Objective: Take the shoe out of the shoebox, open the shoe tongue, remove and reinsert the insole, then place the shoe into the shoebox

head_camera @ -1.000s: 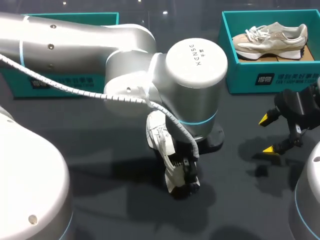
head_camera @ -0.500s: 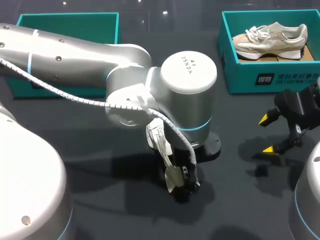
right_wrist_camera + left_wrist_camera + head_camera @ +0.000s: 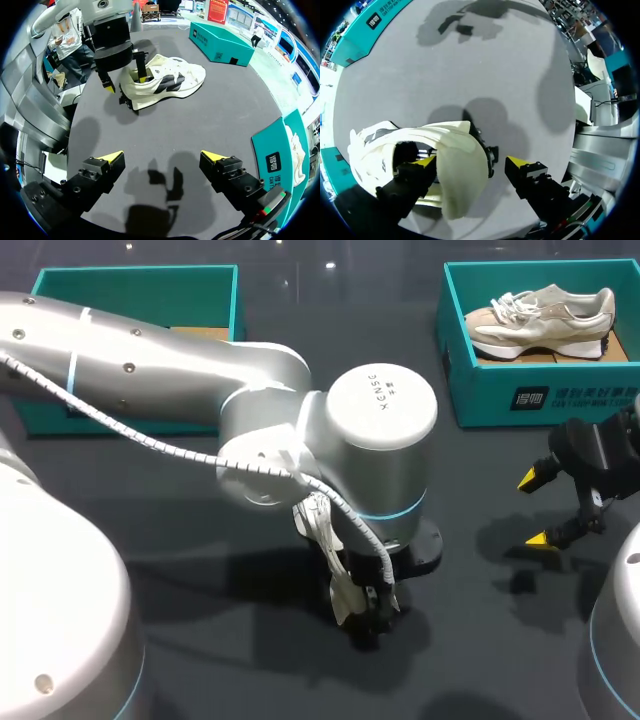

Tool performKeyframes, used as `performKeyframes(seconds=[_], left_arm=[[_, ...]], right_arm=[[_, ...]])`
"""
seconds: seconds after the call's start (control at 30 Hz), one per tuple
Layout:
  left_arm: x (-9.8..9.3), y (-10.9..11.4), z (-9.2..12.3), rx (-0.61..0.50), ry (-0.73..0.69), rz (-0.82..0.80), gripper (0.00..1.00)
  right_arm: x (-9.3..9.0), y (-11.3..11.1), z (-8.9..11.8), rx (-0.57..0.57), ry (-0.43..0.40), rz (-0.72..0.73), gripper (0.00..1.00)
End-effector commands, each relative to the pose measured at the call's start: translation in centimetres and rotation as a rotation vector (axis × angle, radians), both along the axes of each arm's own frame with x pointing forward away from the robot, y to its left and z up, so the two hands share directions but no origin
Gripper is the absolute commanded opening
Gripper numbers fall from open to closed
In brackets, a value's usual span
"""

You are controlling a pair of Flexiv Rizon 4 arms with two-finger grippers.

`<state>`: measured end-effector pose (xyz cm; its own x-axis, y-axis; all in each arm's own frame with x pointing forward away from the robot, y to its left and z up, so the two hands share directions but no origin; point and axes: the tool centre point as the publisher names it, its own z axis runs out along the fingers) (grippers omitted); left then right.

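Observation:
A white shoe [image 3: 318, 525] with black stripes lies on the dark table, mostly hidden under my left arm. In the left wrist view the shoe [image 3: 395, 145] has its heel wall [image 3: 465, 175] between the fingers of my left gripper [image 3: 472, 162]. One finger is inside the shoe opening. The other is outside the heel, a small gap away, so the gripper is open. In the right wrist view the shoe [image 3: 170, 80] lies well ahead of my open right gripper [image 3: 162, 157], with my left gripper [image 3: 125, 82] over its heel. My right gripper [image 3: 537, 508] hangs at the table's right, holding nothing.
A teal shoebox [image 3: 480, 390] at the back right holds a beige shoe [image 3: 540, 318]. Another teal box [image 3: 135, 285] stands at the back left behind my left arm. Bare table [image 3: 480, 640] lies between the white shoe and my right gripper.
My left arm has shifted slightly and settled lower over the shoe's heel, and its fingers have drawn a little closer together. My right arm has not moved.

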<state>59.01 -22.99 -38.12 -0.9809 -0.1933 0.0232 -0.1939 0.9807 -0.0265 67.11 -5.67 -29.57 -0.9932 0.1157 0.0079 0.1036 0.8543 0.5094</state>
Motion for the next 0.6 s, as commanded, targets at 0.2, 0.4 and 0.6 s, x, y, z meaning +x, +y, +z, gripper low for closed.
performKeyframes(seconds=[0.2,0.4,0.6], left_arm=[[-0.4,-1.1,-0.9,0.031,-0.018,0.055,0.8],[-0.3,-1.4,-1.6,0.034,-0.012,0.069,0.64],[-0.3,-1.1,-1.7,0.039,-0.01,0.092,0.26]], right_arm=[[-0.1,0.1,0.0,-0.003,-0.002,-0.002,1.0],[-0.1,0.1,0.0,-0.003,-0.002,-0.002,1.0],[-0.1,0.1,0.0,-0.003,-0.002,-0.002,1.0]])
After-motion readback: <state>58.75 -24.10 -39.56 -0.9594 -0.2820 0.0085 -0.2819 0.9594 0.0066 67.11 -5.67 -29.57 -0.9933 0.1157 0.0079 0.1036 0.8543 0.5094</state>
